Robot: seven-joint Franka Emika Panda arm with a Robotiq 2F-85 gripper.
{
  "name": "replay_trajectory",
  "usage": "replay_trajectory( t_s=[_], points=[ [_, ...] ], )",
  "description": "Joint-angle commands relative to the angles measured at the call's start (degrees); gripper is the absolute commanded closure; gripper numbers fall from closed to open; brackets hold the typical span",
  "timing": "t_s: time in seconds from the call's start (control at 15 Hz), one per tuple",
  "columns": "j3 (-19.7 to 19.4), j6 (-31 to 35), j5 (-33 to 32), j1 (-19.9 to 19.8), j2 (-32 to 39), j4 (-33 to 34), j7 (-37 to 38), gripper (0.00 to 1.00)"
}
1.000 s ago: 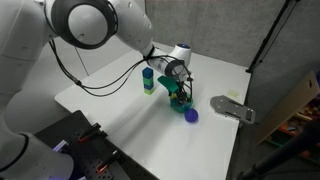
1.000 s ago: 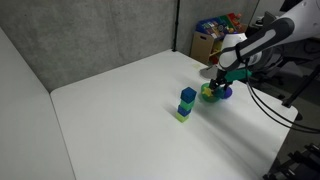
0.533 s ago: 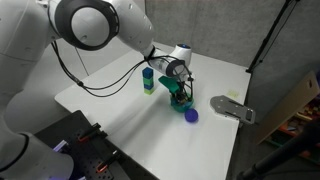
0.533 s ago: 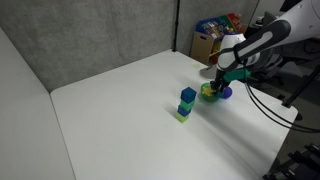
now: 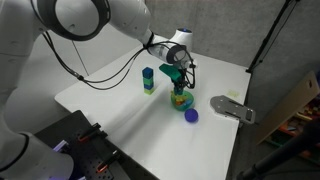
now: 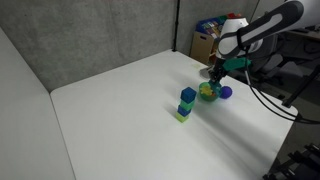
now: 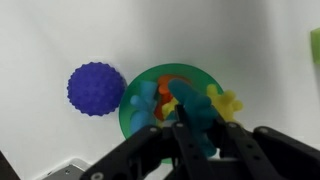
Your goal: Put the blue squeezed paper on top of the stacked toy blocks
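The blue squeezed paper is a round, knobbly ball lying on the white table beside a green bowl of coloured toy pieces. In the wrist view the paper sits left of the bowl, untouched. My gripper hangs just above the bowl, shut on a teal toy piece from the bowl, not on the paper. The stacked toy blocks stand upright a short way from the bowl, blue block on top.
A grey flat object lies near the table edge beyond the paper. A cardboard box of packets stands behind the table. Dark equipment sits at the table's near corner. Cables trail from the arm.
The jaws went from open to shut on the teal piece in the bowl, and the gripper rose a little above the bowl. The paper and the blocks stayed put.
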Motion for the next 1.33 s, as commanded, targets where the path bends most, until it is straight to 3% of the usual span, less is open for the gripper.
replay_trajectory(
  t_s=[0.0,0.33,1.27],
  points=[
    [1.0,-4.4,0.0,0.5,-3.9,0.4,-0.2,0.93],
    [3.0,-10.5,0.8,1.1,-5.7,4.9,-0.9,0.93],
    [7.6,-38.0,3.7,3.9,-0.5,25.5,-2.8,0.93]
  ],
)
